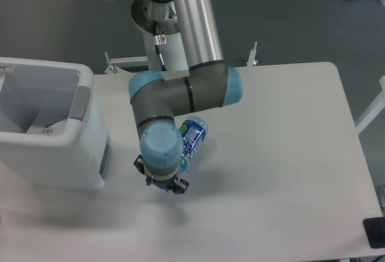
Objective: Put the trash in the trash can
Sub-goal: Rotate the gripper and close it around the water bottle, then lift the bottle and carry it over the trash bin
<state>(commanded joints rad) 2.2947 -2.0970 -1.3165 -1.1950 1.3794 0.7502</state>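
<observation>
A: Where's the bottle (192, 138)?
B: Mid-table (289, 153), tucked under the arm's wrist, right of the trash can (48, 132). The gripper (161, 184) is hidden underneath, so I can't tell if it's gripping.

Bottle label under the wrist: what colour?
Blue with green patches on the bottle, seen in the fixed camera view.

No legible text anywhere.
</observation>
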